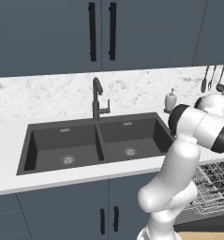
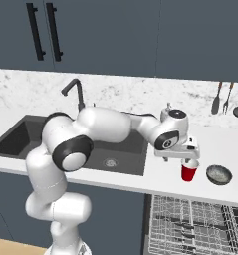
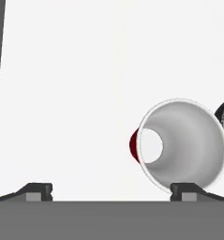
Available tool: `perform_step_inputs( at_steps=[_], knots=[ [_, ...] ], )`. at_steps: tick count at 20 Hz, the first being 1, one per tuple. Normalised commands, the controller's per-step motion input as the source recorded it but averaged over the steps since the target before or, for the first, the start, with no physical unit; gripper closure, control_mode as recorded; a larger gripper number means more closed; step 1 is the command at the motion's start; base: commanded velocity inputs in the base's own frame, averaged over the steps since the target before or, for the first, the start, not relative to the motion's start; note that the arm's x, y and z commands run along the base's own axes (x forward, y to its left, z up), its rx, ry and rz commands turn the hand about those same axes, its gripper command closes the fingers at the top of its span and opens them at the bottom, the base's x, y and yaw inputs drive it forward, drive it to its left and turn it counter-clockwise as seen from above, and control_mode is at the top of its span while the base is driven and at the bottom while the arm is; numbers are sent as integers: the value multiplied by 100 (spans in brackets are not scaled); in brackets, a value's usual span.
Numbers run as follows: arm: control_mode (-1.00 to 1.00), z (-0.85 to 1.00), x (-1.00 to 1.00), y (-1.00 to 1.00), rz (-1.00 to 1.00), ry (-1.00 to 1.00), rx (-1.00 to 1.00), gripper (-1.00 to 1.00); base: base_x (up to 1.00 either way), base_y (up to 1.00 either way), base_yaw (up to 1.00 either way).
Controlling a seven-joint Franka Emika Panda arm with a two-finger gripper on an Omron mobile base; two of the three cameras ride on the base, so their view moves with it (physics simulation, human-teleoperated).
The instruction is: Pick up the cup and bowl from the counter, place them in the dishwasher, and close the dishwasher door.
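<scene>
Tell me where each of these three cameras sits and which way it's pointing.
Left base view: behind the arm to its left, facing forward and down at the sink; the white arm rises at lower right.
Right base view: behind to its right, facing the counter, cup, bowl and dishwasher rack; the arm reaches from lower left, open gripper over the cup.
Hand view: on the hand, looking down into the cup; fingertips at bottom.
Shared: both base views show sink, faucet and rack.
</scene>
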Motion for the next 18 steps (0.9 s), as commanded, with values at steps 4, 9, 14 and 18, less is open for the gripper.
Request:
perform_step_inputs(
  at_steps=[4, 9, 14, 18],
  knots=[
    [-100, -7, 28, -20, 0, 0, 0, -100, 0, 0, 0],
    [-100, -8, 26, -25, 1, 0, 0, -100, 0, 0, 0],
    [-100, -10, 20, -25, 1, 0, 0, -100, 0, 0, 0],
    [-100, -16, 22, -8, 0, 0, 0, -100, 0, 0, 0]
  ],
)
